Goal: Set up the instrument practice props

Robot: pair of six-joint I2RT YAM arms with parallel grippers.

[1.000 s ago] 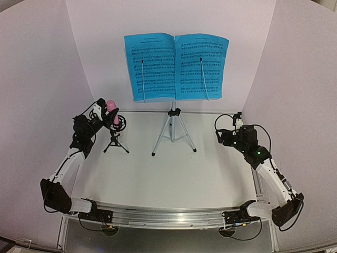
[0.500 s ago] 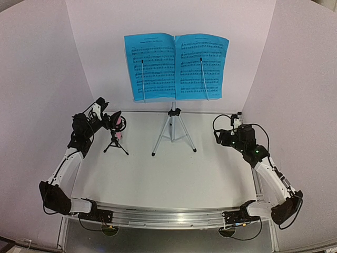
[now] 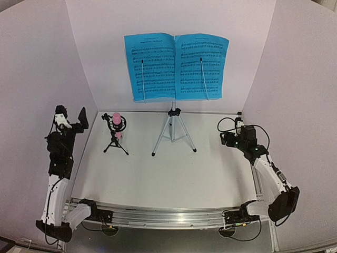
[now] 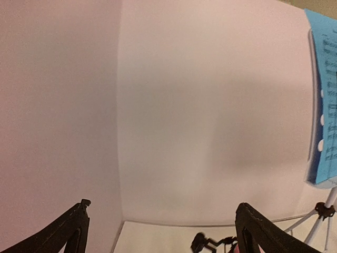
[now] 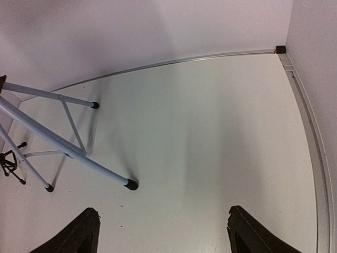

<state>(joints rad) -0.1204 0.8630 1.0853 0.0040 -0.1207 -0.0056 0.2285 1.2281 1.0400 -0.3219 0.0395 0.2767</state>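
The pale-blue music stand (image 3: 172,130) stands on its slim tripod at the back centre, with the bright-blue sheet music (image 3: 176,67) spread open on it. To its left the pink microphone (image 3: 116,118) sits upright in the ring of the small black tripod (image 3: 115,144). My left gripper (image 3: 71,119) hangs open and empty near the left wall, well clear of the microphone. In the left wrist view the left gripper (image 4: 162,212) frames the bare wall, with the sheet music (image 4: 322,79) at the right edge. My right gripper (image 3: 227,138) is open and empty, right of the stand; the right gripper (image 5: 163,212) looks down at the stand's legs (image 5: 68,150).
White walls close the table (image 3: 174,174) at the back and both sides. A metal rail (image 5: 308,137) runs along the table's right edge. A foot of the small black tripod (image 5: 10,163) shows past the stand's legs in the right wrist view.
My left gripper has opened, let go of the pink microphone and drawn back to the left wall. The microphone now stands in the black tripod's ring. The right gripper stayed open about as before.
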